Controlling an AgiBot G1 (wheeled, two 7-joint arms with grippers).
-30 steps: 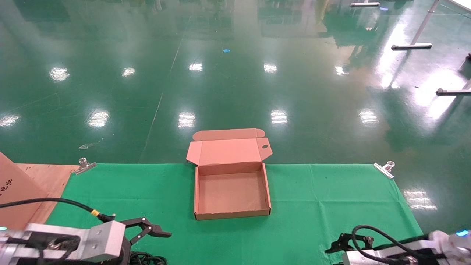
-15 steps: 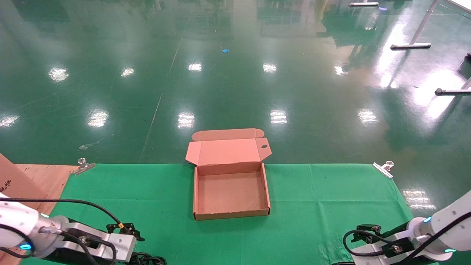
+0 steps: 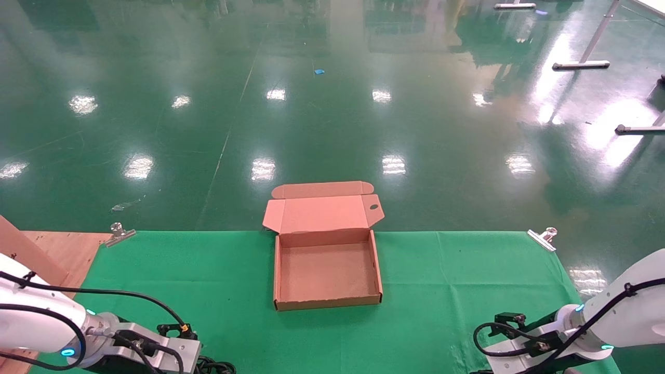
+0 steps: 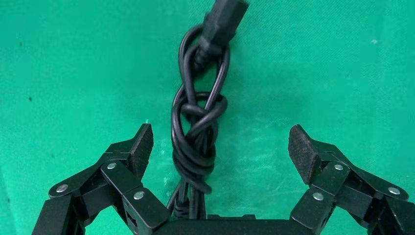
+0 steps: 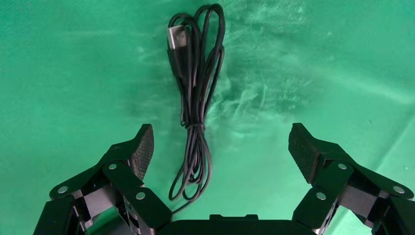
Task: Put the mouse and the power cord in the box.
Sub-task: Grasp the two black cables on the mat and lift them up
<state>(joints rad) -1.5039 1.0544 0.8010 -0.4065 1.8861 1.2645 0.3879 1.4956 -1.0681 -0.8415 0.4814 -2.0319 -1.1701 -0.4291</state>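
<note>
Straddling power cord (image 4: 198,127) — left gripper (image 4: 220,147) spread wide, box (image 3: 327,301) well apart.

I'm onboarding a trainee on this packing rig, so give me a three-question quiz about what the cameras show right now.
1. True or false: the brown cardboard mailer box is empty.
2. Which gripper hangs over the knotted black power cord with the chunky plug: A left gripper, B right gripper?
3. Fill in: the thin black cable with a metal USB plug lies on the green ____.

Key: 1 true; 2 A; 3 cloth.
</note>
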